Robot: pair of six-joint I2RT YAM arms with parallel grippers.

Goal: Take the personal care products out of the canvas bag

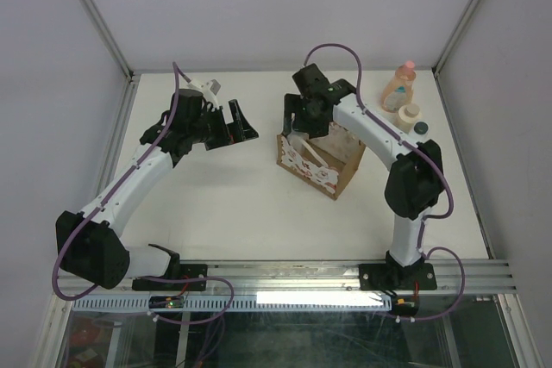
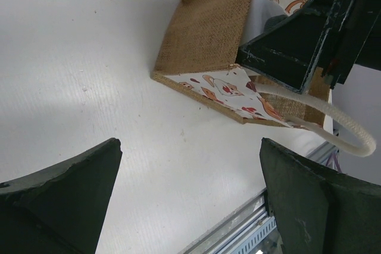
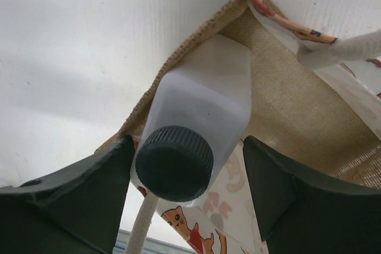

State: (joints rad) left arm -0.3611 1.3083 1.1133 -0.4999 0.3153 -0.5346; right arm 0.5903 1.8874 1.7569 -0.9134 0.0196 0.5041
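The canvas bag (image 1: 321, 166) stands open at the table's middle, brown with a white cat-print side and cream rope handles (image 2: 333, 117). A white bottle (image 3: 205, 96) with a dark cap (image 3: 174, 163) stands in its corner. My right gripper (image 3: 187, 142) is open and reaches into the bag (image 3: 286, 105), its fingers either side of that bottle with a gap on the right. A peach-orange bottle (image 1: 399, 85), a cream jar (image 1: 408, 113) and a dark-capped bottle (image 1: 421, 127) stand at the back right. My left gripper (image 1: 244, 125) is open and empty, left of the bag (image 2: 202, 34).
White enclosure walls close the table's back and sides. A metal rail (image 1: 345, 273) runs along the near edge by the arm bases. My right arm (image 1: 379, 140) arches over the bag from the right.
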